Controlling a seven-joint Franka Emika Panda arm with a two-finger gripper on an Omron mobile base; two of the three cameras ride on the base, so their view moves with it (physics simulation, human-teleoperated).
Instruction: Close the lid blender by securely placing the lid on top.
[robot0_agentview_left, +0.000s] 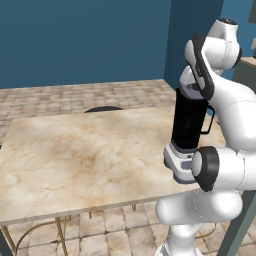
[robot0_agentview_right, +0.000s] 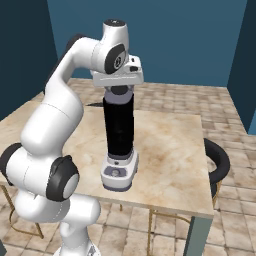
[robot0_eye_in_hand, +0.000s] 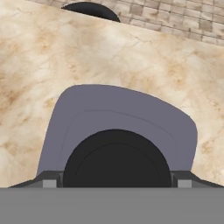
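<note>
The blender (robot0_agentview_right: 118, 125) stands upright near the table's front edge, a tall black jar on a light grey base with a button panel (robot0_agentview_right: 117, 173); its handle (robot0_agentview_left: 210, 119) faces right in the left base view. My gripper (robot0_agentview_right: 119, 89) hangs straight down right over the jar's mouth. In the hand view the greyish-lavender lid (robot0_eye_in_hand: 124, 111) sits close under the camera, and its dark round centre (robot0_eye_in_hand: 116, 162) lies between my fingertips (robot0_eye_in_hand: 49, 183), which press against its sides. The lid lies at the jar's top; whether it is seated on the rim is hidden by my hand.
The marble table (robot0_agentview_left: 75, 155) stretches wide to the left of the blender (robot0_agentview_left: 189, 125). A dark round stool (robot0_agentview_right: 218, 159) stands off the table's right side, another stool (robot0_agentview_left: 104, 108) behind its far edge. Blue walls close the back.
</note>
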